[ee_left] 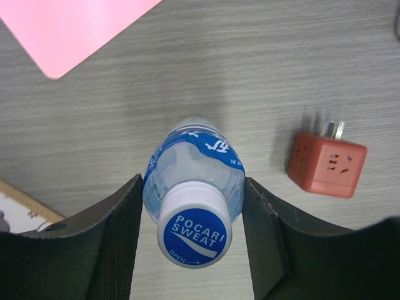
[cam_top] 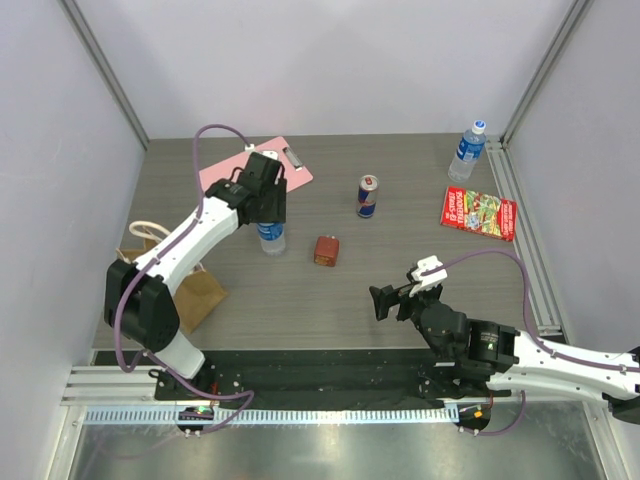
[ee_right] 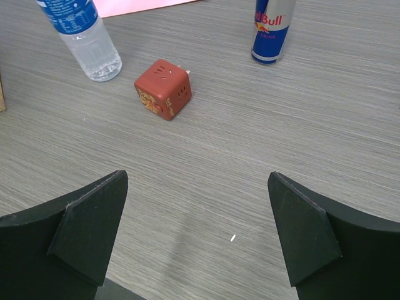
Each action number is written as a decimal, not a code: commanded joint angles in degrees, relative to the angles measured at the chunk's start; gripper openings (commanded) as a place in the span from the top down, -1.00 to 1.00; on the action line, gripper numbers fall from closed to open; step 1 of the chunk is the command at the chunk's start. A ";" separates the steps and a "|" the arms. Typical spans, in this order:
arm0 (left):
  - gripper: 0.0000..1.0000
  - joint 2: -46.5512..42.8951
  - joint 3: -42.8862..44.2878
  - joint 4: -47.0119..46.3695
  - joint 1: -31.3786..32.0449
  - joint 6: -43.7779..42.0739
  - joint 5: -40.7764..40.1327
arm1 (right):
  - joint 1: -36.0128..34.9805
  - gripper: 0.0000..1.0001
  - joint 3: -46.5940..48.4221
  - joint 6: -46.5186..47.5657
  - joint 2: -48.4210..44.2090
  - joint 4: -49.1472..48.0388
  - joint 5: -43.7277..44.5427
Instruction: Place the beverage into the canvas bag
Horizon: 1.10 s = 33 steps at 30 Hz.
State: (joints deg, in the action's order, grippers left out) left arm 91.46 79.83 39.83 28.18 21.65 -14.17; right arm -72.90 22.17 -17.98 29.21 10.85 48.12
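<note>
The beverage, a clear Pocari Sweat bottle (cam_top: 271, 236) with a blue label and a white cap, stands upright on the table left of centre. My left gripper (cam_top: 269, 222) comes down over it from above. In the left wrist view both black fingers press against the bottle's (ee_left: 194, 178) shoulders just under the cap, so the left gripper (ee_left: 192, 206) is shut on it. The tan canvas bag (cam_top: 197, 290) with pale loop handles sits at the near left, beside the left arm. My right gripper (cam_top: 382, 300) (ee_right: 197, 187) hangs open over bare table at the near right. It also sees the bottle (ee_right: 84, 34).
A reddish-brown plug cube (cam_top: 326, 250) (ee_left: 327, 164) (ee_right: 163, 89) lies just right of the bottle. A Red Bull can (cam_top: 367, 196) (ee_right: 272, 31) stands behind it. A pink clipboard (cam_top: 255, 172) lies at the back left; a water bottle (cam_top: 466, 152) and a red packet (cam_top: 478, 212) are at the back right.
</note>
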 commanded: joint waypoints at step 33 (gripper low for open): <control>1.00 -26.86 24.32 38.82 0.03 7.18 -33.54 | 0.13 -1.00 0.68 -0.57 3.39 -2.50 0.05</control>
State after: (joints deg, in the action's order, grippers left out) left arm 66.17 101.47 75.99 28.14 26.94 -38.54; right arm -72.90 22.15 -17.96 31.99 10.81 47.88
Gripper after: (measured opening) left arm 0.593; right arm 0.996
